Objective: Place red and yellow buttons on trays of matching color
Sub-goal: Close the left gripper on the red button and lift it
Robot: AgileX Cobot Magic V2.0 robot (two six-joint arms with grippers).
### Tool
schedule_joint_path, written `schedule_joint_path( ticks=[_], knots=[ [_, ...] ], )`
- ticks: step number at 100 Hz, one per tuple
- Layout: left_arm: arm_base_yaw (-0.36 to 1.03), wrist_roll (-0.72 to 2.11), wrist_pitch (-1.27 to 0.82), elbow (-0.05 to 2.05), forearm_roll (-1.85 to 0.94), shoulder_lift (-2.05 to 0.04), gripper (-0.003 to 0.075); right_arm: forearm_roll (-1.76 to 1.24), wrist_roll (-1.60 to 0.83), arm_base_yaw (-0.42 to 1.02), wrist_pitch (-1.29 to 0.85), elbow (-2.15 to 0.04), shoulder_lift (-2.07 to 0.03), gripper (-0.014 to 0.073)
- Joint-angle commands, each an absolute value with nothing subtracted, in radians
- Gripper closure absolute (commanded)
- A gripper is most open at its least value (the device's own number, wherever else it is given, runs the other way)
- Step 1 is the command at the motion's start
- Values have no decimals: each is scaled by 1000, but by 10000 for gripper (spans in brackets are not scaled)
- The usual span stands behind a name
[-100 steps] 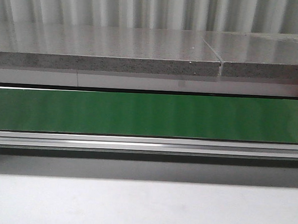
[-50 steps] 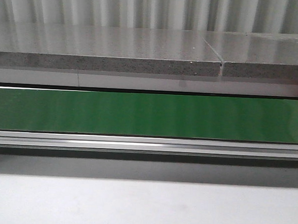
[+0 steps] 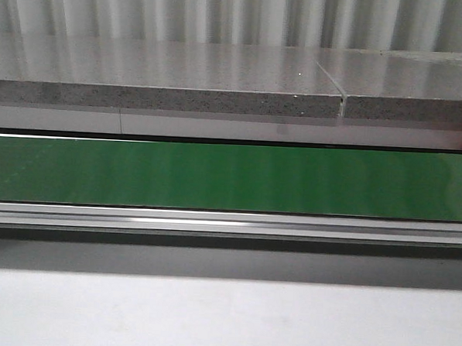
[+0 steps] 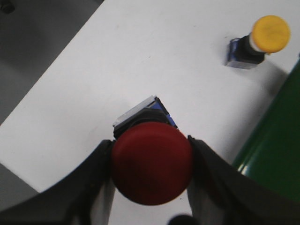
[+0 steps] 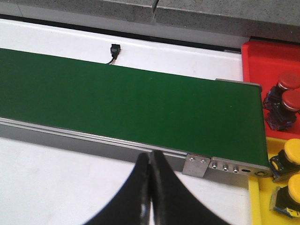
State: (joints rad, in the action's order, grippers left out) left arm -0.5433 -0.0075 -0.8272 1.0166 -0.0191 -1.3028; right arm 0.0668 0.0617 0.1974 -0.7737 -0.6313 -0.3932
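Clamping the red button [image 4: 152, 169] between its fingers, the left pincer [image 4: 151, 176] sits over the white worktop [image 4: 117, 70]; a yellow button [image 4: 262, 40] lies well beyond it, beside the green belt [image 3: 231, 177]. Right pincer [image 5: 150, 187] pressed together, holding nothing, near the belt's edge.

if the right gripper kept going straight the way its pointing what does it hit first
Probably the metal side rail of the green conveyor belt, which lies just ahead of the right gripper and its shut fingers. Height is unclear from this view; if it clears the rail, the belt surface comes next.
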Motion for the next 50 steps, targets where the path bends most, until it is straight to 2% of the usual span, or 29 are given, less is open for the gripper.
schedule_joint_path(
  ticks=[1,29,50],
  knots=[
    [-507,-8,-818,1044,-29,-1232,618,67,56,196,-705,-654,-396,662],
    [-329,0,-853,1050,-29,-1227,618,67,56,196,-705,-654,-396,662],
    [-215,0,-890,1101,-29,-1316,618,67,56,196,-705,-654,-396,662]
  ],
)
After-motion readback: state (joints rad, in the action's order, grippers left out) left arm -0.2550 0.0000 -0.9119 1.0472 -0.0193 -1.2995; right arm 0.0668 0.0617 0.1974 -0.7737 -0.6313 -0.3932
